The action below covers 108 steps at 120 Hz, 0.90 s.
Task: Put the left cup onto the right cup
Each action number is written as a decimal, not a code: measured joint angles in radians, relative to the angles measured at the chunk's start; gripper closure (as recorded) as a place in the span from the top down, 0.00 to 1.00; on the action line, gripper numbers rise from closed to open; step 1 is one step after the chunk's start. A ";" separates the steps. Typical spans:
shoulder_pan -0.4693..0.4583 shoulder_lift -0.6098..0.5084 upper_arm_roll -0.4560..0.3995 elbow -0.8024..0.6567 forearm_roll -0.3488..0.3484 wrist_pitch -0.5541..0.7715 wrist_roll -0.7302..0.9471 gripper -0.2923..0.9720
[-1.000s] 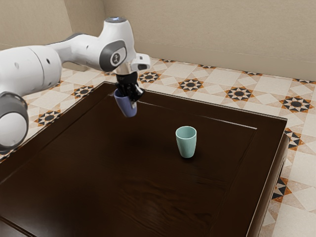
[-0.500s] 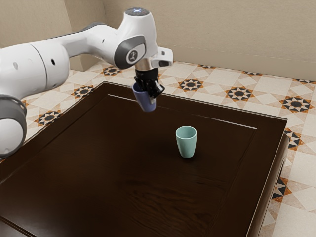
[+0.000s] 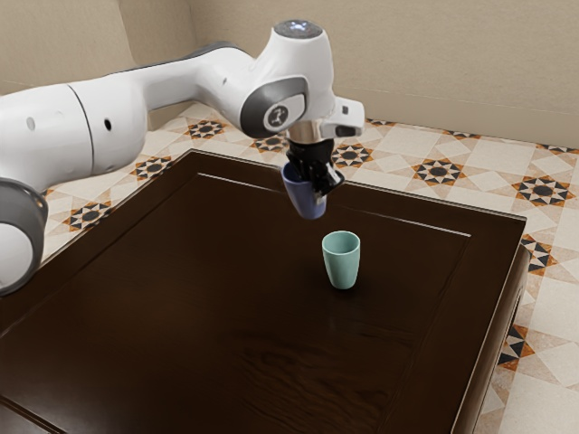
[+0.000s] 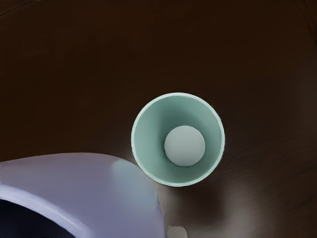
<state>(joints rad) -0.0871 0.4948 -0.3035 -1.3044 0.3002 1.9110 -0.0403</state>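
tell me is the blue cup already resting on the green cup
No, the blue cup hangs in the end effector, clear of the green cup and toward the exterior view's left of it.

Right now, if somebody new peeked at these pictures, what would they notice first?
Probably the big white arm reaching in from the exterior view's left, its black gripper shut on a blue cup held slightly tilted in the air. Next, the green cup standing upright on the dark table, lower and toward the exterior view's right of the blue cup.
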 joint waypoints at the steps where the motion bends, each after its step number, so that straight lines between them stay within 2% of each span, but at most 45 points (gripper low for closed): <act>1: 0.000 0.000 -0.002 0.000 0.002 0.000 -0.002 0.15; 19: 0.000 0.006 -0.045 0.000 0.029 -0.003 -0.036 0.15; 56: -0.001 0.054 -0.101 0.017 0.144 -0.005 -0.100 0.15; 108: -0.012 0.127 -0.106 0.107 0.187 0.000 -0.150 0.15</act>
<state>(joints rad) -0.0990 0.6222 -0.4097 -1.1970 0.4875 1.9108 -0.1906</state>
